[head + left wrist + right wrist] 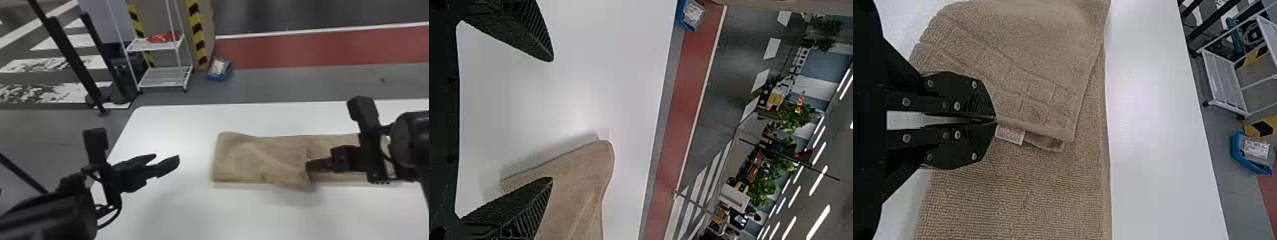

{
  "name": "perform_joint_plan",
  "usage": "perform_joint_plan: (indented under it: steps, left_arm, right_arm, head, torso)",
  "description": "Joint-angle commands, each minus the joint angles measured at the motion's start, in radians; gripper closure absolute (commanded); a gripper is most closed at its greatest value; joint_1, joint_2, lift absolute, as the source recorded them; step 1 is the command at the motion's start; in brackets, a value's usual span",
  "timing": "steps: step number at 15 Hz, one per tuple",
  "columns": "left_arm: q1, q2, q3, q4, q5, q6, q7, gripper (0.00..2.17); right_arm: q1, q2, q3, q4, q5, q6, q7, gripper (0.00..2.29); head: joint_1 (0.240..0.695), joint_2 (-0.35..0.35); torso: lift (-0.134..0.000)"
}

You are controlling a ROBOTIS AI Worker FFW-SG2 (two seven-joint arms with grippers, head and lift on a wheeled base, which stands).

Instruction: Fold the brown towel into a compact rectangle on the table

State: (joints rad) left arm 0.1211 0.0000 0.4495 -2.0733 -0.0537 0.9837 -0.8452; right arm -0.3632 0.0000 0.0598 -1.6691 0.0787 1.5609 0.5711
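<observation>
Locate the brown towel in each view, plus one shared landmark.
Head view: brown towel on table, right of left gripper.
Left wrist view: brown towel partly behind one finger.
Right wrist view: brown towel, its flap edge at right gripper.
Shared landmark: blue bin on floor.

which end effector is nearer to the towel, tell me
Right. The right end effector is at the towel, its tips at the edge of the top flap. The left end effector is open, apart from the towel, beyond its left end.
</observation>
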Motion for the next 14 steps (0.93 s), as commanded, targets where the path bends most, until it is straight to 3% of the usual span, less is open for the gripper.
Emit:
perform_joint_plan:
  steps: [1, 2, 4, 9, 13, 14]
  left_arm:
    - [0.000, -0.003, 0.000, 0.004, 0.000, -0.012, 0.000, 0.02]
    - [0.000, -0.003, 0.000, 0.004, 0.000, -0.012, 0.000, 0.02]
    - [-0.001, -0.003, 0.000, 0.005, 0.000, -0.012, 0.000, 0.02]
    - [-0.006, -0.003, 0.000, 0.016, 0.002, -0.021, 0.000, 0.02]
    - [-0.012, -0.003, 0.000, 0.032, 0.002, -0.030, 0.000, 0.02]
    - [-0.012, -0.003, 0.000, 0.033, 0.002, -0.030, 0.000, 0.02]
  right_arm:
    - [0.000, 0.001, 0.000, 0.009, 0.000, 0.011, -0.002, 1.04]
    - [0.000, 0.001, 0.000, 0.009, -0.002, 0.011, -0.001, 1.01]
    - [0.001, 0.001, -0.005, 0.008, -0.002, 0.011, -0.002, 0.58]
    - [-0.002, 0.001, 0.002, 0.012, 0.003, 0.011, -0.007, 0.59]
    - [-0.008, 0.001, 0.003, 0.028, -0.002, 0.011, -0.005, 1.35]
    - [-0.008, 0.001, 0.003, 0.028, -0.002, 0.011, -0.004, 1.40]
  head:
    - [0.695, 0.216]
    - [0.695, 0.216]
    - [0.695, 0.217]
    - [0.695, 0.215]
    - [0.695, 0.214]
    - [0.695, 0.215]
  torso:
    - [-0.124]
    - [-0.124]
    - [-0.124]
    - [-0.124]
    - [-0.124]
    - [-0.124]
